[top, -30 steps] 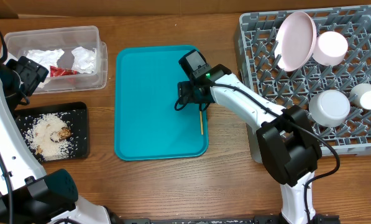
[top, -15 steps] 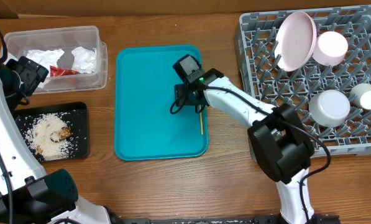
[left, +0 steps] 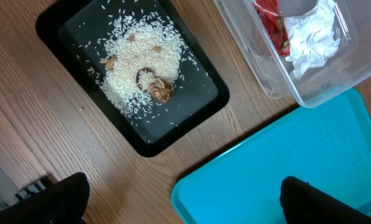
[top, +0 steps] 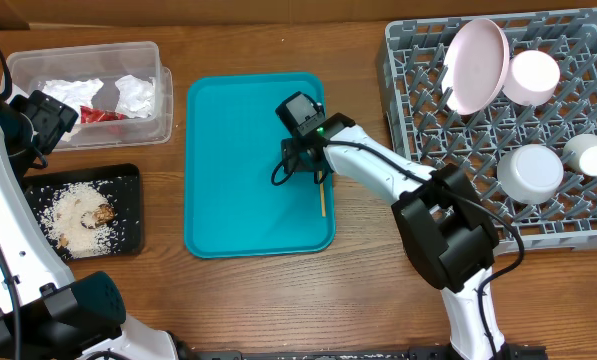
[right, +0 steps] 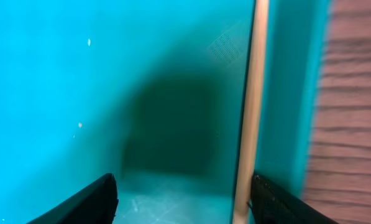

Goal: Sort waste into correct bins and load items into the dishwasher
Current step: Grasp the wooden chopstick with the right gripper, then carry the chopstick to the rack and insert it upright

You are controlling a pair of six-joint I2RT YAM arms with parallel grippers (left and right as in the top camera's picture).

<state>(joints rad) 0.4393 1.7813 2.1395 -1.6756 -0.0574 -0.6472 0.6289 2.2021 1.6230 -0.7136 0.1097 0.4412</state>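
The right gripper (top: 303,168) hangs low over the right part of the smooth teal tray (top: 238,200), its black fingers (right: 98,199) spread apart and holding nothing. In the wrist view a thin, round wooden stick (right: 250,124) lies flat between them, just beside the right-hand finger and along the tray's raised right rim. The left gripper (left: 185,202) is also wide open and empty, above the wood-grain table (top: 278,300) at the far left, beside the tub. The waste sits in the bins, well to the left of the right gripper. Crumpled white napkins (top: 78,92) and a red scrap (top: 103,115) lie in the clear plastic tub (top: 83,47), and loose white rice grains (top: 73,215) with small brown bits (top: 103,212) lie in the shallow black tray (top: 128,180) just nearer. To the right, the square grey dish rack (top: 408,60) with its grid of upright pegs holds the dishes — the large pale plate (top: 475,65) on edge, the small pink bowl (top: 531,77) beside it, the grey-rimmed bowl (top: 530,172) and the small white cup (top: 588,155).
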